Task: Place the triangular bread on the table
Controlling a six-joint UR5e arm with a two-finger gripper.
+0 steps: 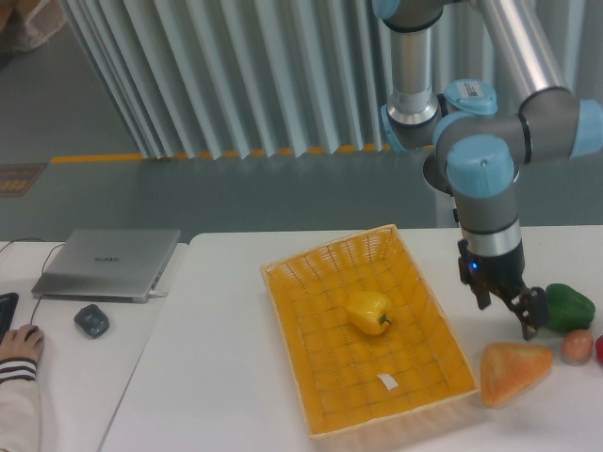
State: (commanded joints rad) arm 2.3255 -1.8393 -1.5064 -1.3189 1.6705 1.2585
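The triangular bread point(513, 370), golden-orange with a browned crust, lies flat on the white table point(217, 377) just right of the basket's near corner. My gripper point(510, 314) hangs a little above and behind it, open, with nothing between its fingers and clear of the bread.
A yellow woven basket point(311, 395) holds a yellow pepper point(368, 312) and a small white tag point(386, 381). A green pepper point(568, 306), a peach-coloured fruit point(577, 347) and a red item point(599, 350) sit at the right edge. A laptop point(108, 263), a mouse point(91, 320) and a person's hand point(19, 343) are on the left desk.
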